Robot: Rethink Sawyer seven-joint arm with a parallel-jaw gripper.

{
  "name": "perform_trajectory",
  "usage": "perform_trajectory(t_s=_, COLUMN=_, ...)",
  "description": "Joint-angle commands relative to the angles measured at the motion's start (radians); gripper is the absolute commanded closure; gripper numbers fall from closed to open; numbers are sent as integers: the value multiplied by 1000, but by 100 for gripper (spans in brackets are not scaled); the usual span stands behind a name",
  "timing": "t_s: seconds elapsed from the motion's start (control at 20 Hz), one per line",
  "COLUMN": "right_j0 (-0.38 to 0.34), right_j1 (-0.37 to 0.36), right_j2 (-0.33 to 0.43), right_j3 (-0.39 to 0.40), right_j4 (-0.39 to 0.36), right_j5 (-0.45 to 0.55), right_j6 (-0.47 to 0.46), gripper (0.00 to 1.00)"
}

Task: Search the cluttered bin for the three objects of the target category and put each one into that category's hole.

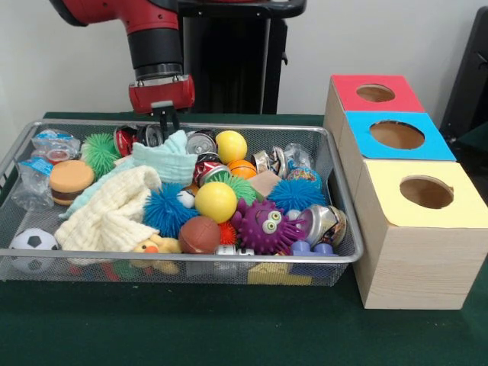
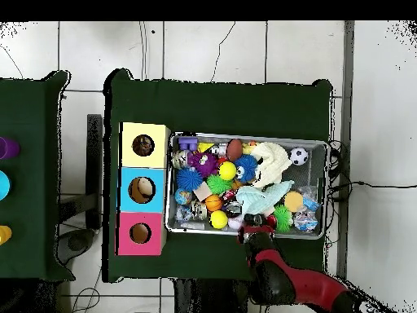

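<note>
While crammed rim to rim, the cluttered bin (image 1: 345,200); tool (image 1: 169,122) at its far edge, grip state unclear.

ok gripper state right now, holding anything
gripper: down at the far rim of the cluttered bin; open or shut cannot be told.

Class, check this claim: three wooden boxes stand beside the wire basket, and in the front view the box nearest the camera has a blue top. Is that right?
Not quite. In the front view the nearest box has a yellow top; the blue-topped box sits in the middle and the red-topped box farthest. All three do stand beside the wire basket.
</note>
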Motion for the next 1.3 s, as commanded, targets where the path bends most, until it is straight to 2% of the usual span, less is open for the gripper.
perform_trajectory(t_s=0.05, right_j0=11, right_j1=2, right_j2=17, right_j3=105, right_j4=24, right_j5=87, right_j6=203, gripper=100)
perform_trajectory(t_s=0.4, right_j0=20, right_j1=-15, right_j2=18, right_j3=142, right_j4=52, right_j5=72, right_j6=217, gripper=100)
perform_trajectory(t_s=0.9, right_j0=35, right_j1=-150, right_j2=55, right_j3=240, right_j4=140, right_j5=116, right_j6=228, gripper=100)
perform_trajectory(t_s=1.15, right_j0=25, right_j1=-132, right_j2=62, right_j3=232, right_j4=143, right_j5=115, right_j6=218, gripper=100)
perform_trajectory(t_s=1.3, right_j0=27, right_j1=-165, right_j2=79, right_j3=254, right_j4=164, right_j5=129, right_j6=222, gripper=100)
